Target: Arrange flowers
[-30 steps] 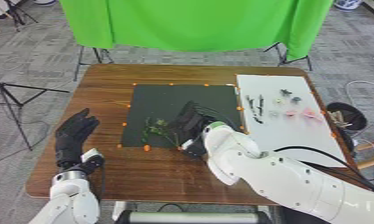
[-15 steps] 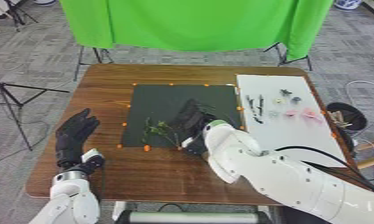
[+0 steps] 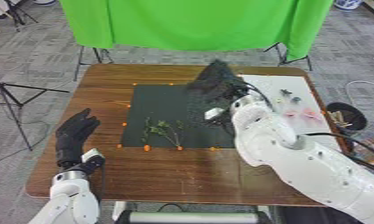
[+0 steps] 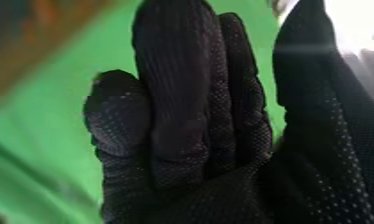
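Stems [image 3: 161,124] on mat [image 3: 152,102], sheet [image 3: 277,82] at right, apparently bearing flowers [image 3: 310,114]

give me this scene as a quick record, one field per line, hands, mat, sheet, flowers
left hand: at the table's left, fingers bent
right hand: above the dark mat's far right part, fingers partly curled, holding nothing
dark mat: near the table's middle
green stems: lying on the mat's near left part
white sheet: right of the mat
pink flowers: on the sheet
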